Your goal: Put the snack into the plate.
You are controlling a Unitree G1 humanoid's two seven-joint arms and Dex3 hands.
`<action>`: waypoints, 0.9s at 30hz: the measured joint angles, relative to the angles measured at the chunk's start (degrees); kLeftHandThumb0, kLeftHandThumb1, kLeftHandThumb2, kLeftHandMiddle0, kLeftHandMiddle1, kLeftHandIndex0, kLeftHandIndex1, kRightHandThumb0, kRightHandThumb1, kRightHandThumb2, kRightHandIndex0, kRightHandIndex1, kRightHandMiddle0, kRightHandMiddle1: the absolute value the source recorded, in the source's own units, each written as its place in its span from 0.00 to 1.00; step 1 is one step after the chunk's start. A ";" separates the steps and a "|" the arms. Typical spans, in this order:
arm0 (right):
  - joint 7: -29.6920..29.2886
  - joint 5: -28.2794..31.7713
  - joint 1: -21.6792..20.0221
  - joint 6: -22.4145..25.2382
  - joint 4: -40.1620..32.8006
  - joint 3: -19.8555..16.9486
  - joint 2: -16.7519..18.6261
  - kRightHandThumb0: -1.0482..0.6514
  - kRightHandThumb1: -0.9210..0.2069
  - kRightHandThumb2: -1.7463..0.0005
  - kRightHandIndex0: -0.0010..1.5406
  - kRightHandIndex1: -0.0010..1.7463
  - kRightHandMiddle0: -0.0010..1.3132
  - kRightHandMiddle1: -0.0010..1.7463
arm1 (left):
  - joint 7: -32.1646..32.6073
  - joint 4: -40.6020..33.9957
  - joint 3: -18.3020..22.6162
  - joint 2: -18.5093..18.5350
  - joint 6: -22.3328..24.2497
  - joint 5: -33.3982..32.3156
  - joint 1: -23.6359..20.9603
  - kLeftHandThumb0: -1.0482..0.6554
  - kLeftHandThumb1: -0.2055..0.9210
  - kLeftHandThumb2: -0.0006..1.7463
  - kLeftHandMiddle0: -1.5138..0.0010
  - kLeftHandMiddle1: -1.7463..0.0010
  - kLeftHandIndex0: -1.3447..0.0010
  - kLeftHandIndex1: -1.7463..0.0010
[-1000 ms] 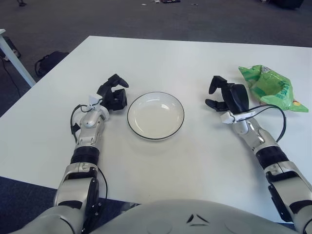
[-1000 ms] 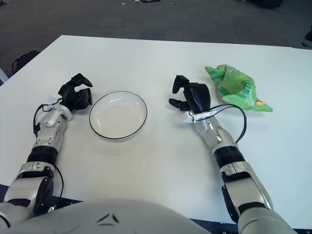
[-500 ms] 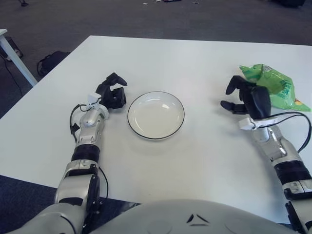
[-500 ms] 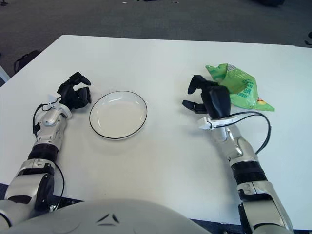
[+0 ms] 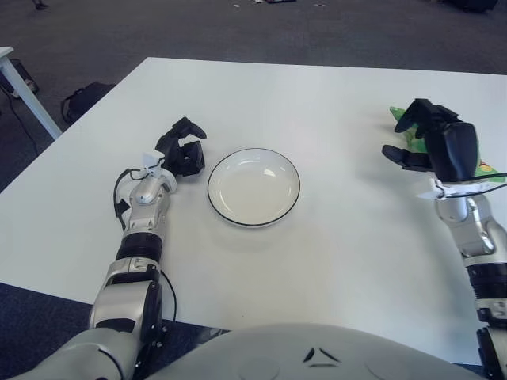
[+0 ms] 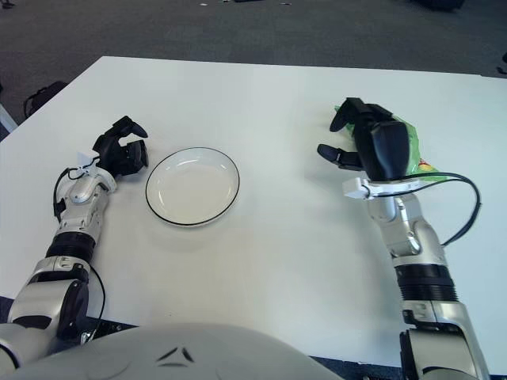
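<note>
While the left hand (image 5: 181,150) idles beside the plate (image 5: 253,188), the right hand (image 6: 371,146) hovers over the snack (image 6: 413,154) — fingers spread, empty.

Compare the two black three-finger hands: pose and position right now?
The right hand is raised with fingers spread, in front of the green snack bag and covering most of it, not yet gripping it; the left hand shows low beside the white black-rimmed plate, on its left, fingers loosely curled. The right hand is the one at work; the left is idle. Both hold nothing.
</note>
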 measured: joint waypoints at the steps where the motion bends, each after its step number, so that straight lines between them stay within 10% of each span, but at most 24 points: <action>1: 0.37 -0.02 0.30 0.49 -0.66 -0.41 -0.05 0.61 0.37 0.43 0.36 0.82 0.31 1.00 | 0.00 0.08 0.00 0.08 0.00 0.01 -0.03 0.36 0.57 0.67 0.29 0.00 0.62 0.00; 8: 2.63 -0.65 1.42 3.35 -3.25 -2.45 -0.94 0.57 0.22 0.54 0.26 0.83 0.24 1.00 | 0.00 0.78 -0.03 0.41 0.00 0.02 -0.30 0.36 0.59 0.65 0.30 0.00 0.63 0.00; 13: 3.82 -2.94 1.48 5.11 -3.13 -3.10 -3.48 0.43 0.03 0.68 0.16 0.66 0.16 1.00 | -0.01 1.40 0.00 0.41 -0.04 -0.01 -0.63 0.36 0.60 0.65 0.29 0.00 0.63 0.00; 27: 6.03 -7.75 -3.41 8.38 5.65 -0.59 -9.06 0.16 0.00 0.62 0.11 0.42 0.02 0.72 | -0.01 2.79 0.04 0.55 -0.68 -0.01 -1.29 0.36 0.59 0.65 0.29 0.00 0.63 0.00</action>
